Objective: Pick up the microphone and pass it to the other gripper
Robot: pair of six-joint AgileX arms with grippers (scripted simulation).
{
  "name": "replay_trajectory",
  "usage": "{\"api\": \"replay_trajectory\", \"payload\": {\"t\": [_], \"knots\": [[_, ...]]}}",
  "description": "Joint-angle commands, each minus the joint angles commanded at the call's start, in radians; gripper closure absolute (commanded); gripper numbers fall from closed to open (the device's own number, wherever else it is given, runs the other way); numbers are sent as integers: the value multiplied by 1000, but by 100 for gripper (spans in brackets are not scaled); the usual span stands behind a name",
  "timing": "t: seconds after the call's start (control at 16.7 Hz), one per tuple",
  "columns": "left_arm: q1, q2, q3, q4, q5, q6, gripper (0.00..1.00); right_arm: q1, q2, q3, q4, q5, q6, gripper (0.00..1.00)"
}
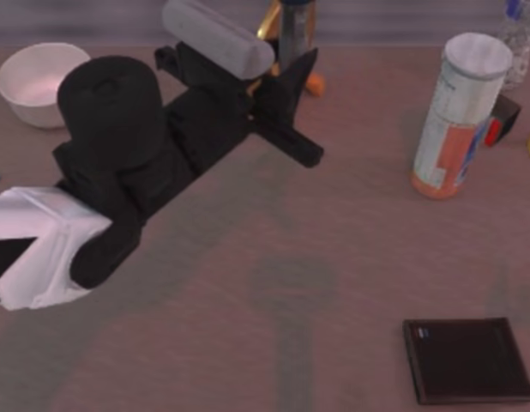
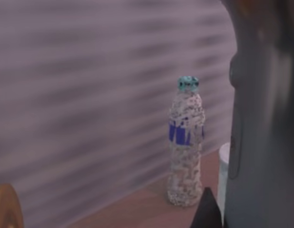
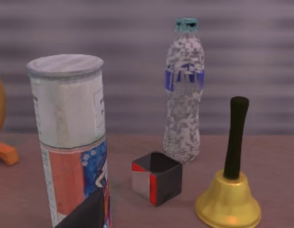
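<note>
My left gripper point(image 1: 286, 112) is up at the far middle of the counter point(image 1: 316, 257), its black fingers either side of the slim grey metal-handled microphone point(image 1: 292, 39). I cannot tell whether they have clamped; the left wrist view shows the handle point(image 2: 261, 123) right up close. I judge it light, rigid and somewhat slick, so I'd grip mid-handle, sparing the foam head. My right arm is out of the top view.

Bulky black arm point(image 1: 128, 146), white sleeve point(image 1: 38, 245)
</note>
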Motion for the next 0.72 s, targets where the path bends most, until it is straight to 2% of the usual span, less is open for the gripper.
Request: {"api": "replay_trajectory", "payload": {"t": [0.18,0.36,0.72], "knots": [[0,0,0,0,0,0,100,1,2,1,1,0,0,0],[0,0,0,0,0,0,100,52,67,42,38,1,-1,0],[0,0,0,0,0,0,100,290,465,251,230,10,8,0]]}}
